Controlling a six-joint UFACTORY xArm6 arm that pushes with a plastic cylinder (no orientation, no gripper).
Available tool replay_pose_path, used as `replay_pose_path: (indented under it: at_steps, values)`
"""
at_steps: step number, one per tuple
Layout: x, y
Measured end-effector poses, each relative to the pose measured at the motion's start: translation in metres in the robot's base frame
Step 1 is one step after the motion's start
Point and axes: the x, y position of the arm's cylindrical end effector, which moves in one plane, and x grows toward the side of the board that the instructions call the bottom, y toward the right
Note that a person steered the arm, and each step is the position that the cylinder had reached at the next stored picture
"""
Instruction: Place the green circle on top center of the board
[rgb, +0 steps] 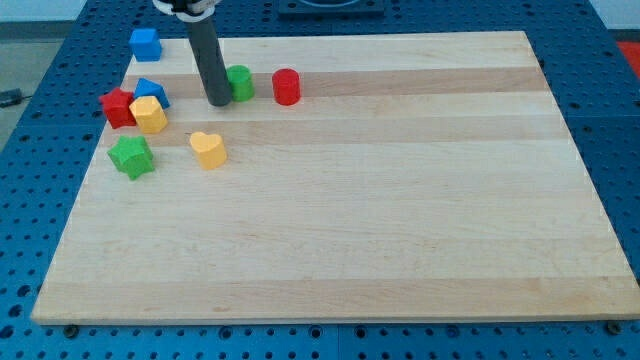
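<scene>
Rod's tip (218, 102) touching the green round wooden block (240, 82) from its left (upper left of frame); no gripper visible, state unknowable.

Bright, even light falls from overhead on the pale wooden tabletop (400, 200), and no hard glare shows on it. Shadows are short and soft: each small block, such as the red cylinder (286, 87), casts only a faint dark rim at its base, and the rod's tip (217, 102) leaves a slight smudge of shade beside the green circle (240, 82). Focus is sharp across the tabletop, its edges look straight, and only the rod's upper end near the view's top is slightly soft.
</scene>
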Motion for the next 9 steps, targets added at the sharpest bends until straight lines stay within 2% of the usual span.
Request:
replay_pose_path:
  at_steps: [3,5,6,9]
  values:
    - [-0.056,0.006]
    - [-0.035,0.007]
    - [-0.039,0.019]
    - [-0.054,0.091]
